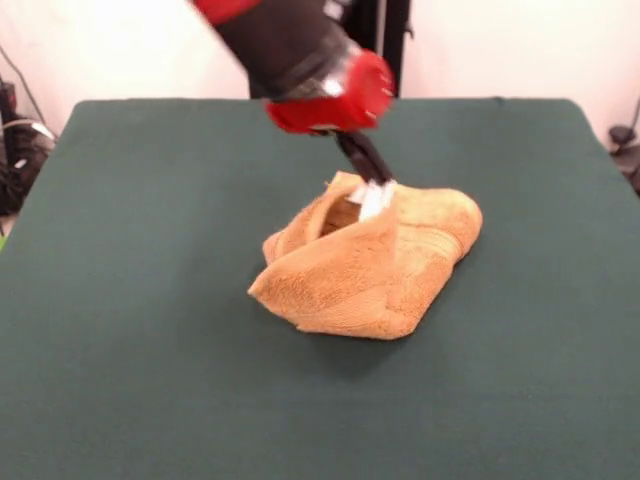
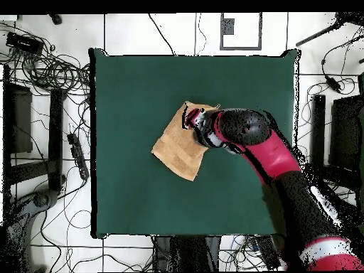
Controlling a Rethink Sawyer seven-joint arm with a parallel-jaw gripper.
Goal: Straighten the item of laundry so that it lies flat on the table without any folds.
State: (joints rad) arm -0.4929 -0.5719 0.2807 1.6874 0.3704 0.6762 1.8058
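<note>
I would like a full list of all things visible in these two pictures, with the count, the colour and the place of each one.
towel: one, golden-orange, bunched and folded near the middle of the table, one edge lifted up.
tag: one, white, on the raised top edge of the towel, at the end effector's tip.
table: one, dark green cloth surface, fills most of the front view and the middle of the overhead view.
cables: many, black, on the pale floor around the table in the overhead view.
arm: one, red and black, reaching over the table to the towel.
end effector: one, black, at the towel's raised top edge, apparently pinching it.
</note>
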